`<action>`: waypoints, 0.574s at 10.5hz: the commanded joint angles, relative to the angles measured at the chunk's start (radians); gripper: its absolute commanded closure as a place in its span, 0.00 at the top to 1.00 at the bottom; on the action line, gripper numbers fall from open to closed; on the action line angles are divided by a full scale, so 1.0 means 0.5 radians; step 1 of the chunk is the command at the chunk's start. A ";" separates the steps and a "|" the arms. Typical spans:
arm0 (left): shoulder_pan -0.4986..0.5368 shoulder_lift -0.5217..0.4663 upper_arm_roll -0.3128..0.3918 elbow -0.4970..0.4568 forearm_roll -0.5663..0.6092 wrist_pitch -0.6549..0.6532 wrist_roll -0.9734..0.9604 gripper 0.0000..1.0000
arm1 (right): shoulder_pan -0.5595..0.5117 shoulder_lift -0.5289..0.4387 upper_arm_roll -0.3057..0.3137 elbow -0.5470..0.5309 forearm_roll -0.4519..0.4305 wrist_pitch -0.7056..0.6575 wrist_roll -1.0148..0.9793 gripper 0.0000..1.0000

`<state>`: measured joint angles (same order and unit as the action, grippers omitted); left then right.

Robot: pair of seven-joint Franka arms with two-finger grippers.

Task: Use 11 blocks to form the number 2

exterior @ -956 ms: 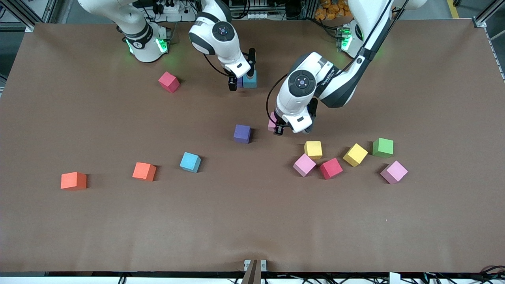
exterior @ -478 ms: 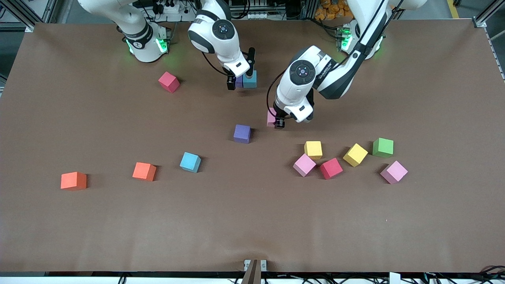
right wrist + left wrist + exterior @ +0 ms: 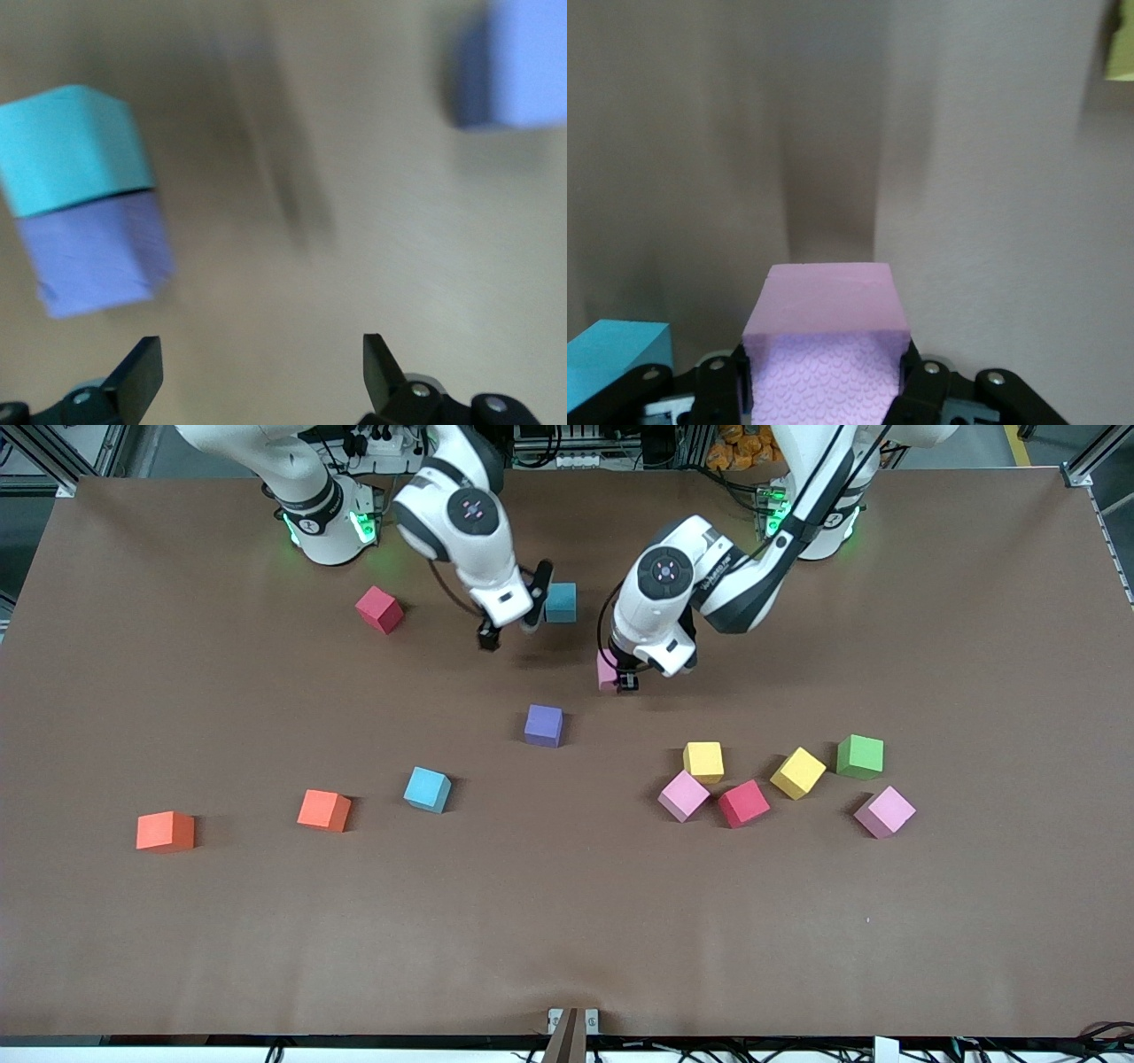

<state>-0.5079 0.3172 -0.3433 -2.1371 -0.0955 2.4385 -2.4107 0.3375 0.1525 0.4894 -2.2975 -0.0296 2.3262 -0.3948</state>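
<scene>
Left gripper (image 3: 617, 676) fingers pinch a pink block (image 3: 827, 341) above the table (image 3: 797, 921); right gripper (image 3: 508, 627) fingers spread.

Table (image 3: 567, 921): lying brown and matte.
Blocks resting on it: red (image 3: 379, 609), blue (image 3: 560, 602), purple (image 3: 543, 725), orange (image 3: 165, 831), yellow (image 3: 703, 762), green (image 3: 859, 756).

The left gripper (image 3: 826, 390) is clamped on a pink block (image 3: 827, 341) above the brown table (image 3: 992, 195). A blue block (image 3: 611, 354) sits just beside it, and a yellow one (image 3: 1121, 53) shows at the frame's edge.
</scene>
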 commanded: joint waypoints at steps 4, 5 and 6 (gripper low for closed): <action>-0.006 -0.177 -0.160 -0.321 -0.051 0.219 -0.271 0.31 | -0.318 -0.032 -0.331 0.446 0.013 -0.268 0.010 1.00; -0.006 -0.177 -0.184 -0.352 -0.045 0.231 -0.274 0.31 | -0.374 -0.014 -0.429 0.508 0.013 -0.262 0.010 1.00; -0.009 -0.180 -0.233 -0.410 -0.036 0.268 -0.275 0.31 | -0.411 0.008 -0.542 0.545 0.013 -0.256 0.010 1.00</action>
<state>-0.5105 0.2609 -0.4303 -2.2819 -0.0956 2.5351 -2.5337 0.1628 0.1370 0.2766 -2.0671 -0.0291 2.2126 -0.3959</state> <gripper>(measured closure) 0.432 0.000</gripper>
